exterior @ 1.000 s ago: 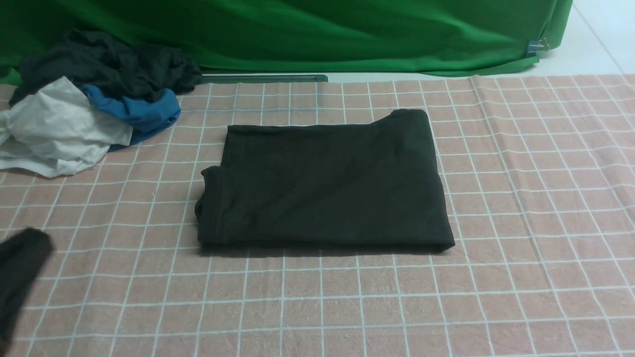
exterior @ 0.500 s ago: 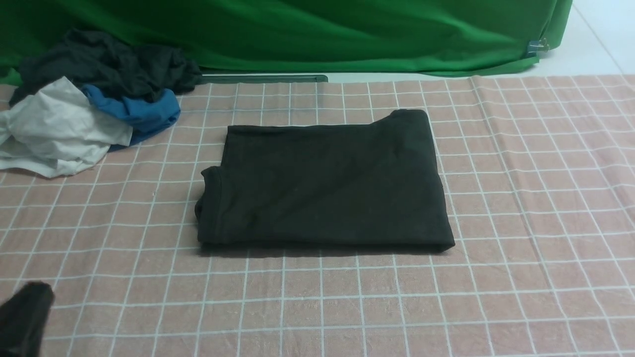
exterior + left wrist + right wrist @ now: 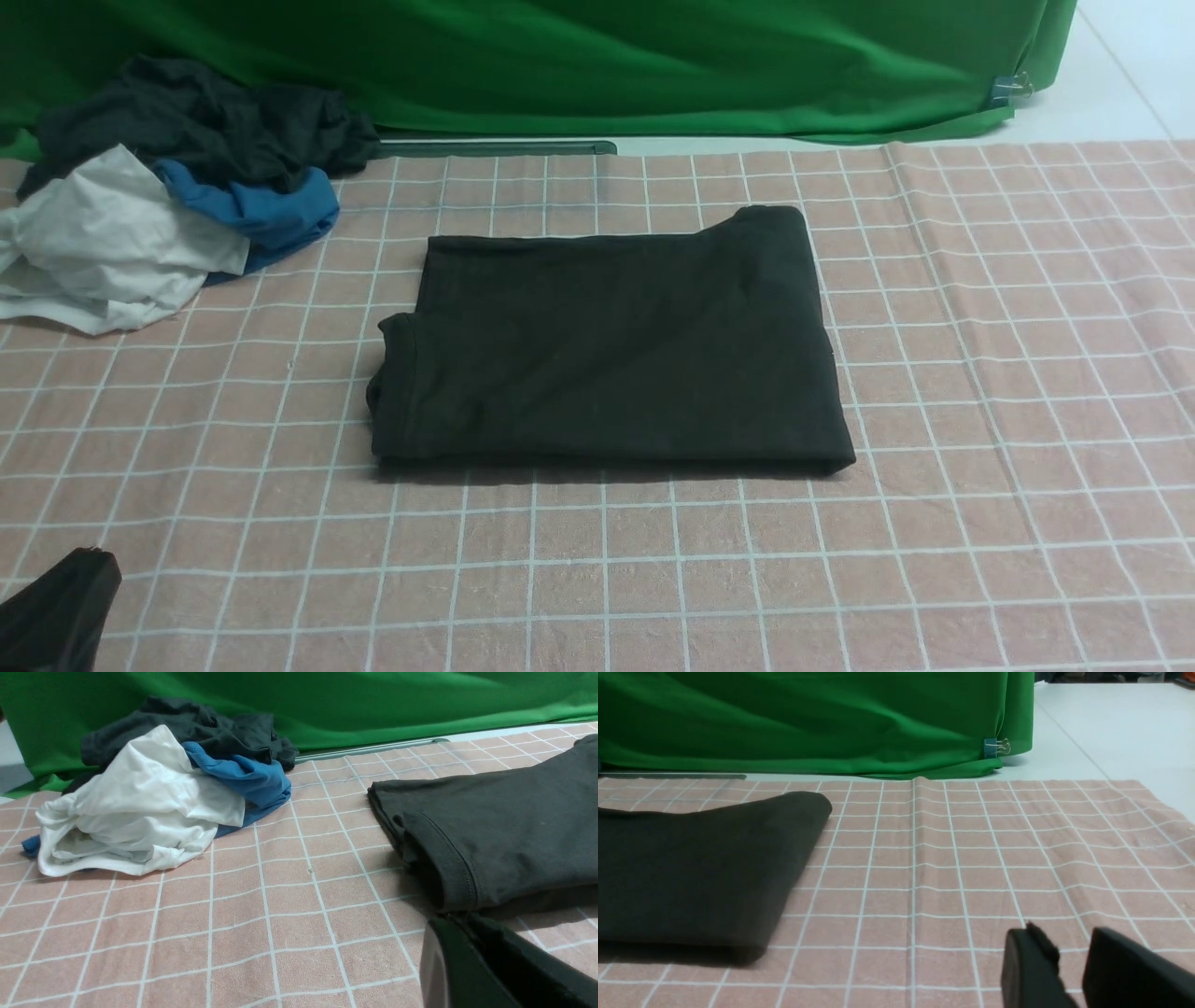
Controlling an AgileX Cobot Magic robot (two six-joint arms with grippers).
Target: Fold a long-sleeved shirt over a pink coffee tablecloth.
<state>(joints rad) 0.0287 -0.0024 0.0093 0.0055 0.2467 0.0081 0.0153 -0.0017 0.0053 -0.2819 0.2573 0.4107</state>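
Low at the front view's near left corner, my left claw [image 3: 65,607] sits apart from the folded black cotton shirt [image 3: 607,345] lying mid pink-brown gridded tablecloth [image 3: 980,420]; left wrist: fingers pressed together, empty, shirt's ribbed hem just beyond; right wrist: my right claw [image 3: 1069,961] slightly spread, empty, shirt well aside.

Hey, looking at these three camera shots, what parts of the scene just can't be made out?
- Long-sleeved shirt: folded, so its sleeves and any print are hidden inside, in every view; both wrist views crop it at the frame edge.
- Right gripper: absent from the front view; the right wrist view's bottom edge cuts it off.
- Left gripper: only a dark tip shows at the front view's corner.
- Heap of garments: how many pieces is unclear, since they overlap.
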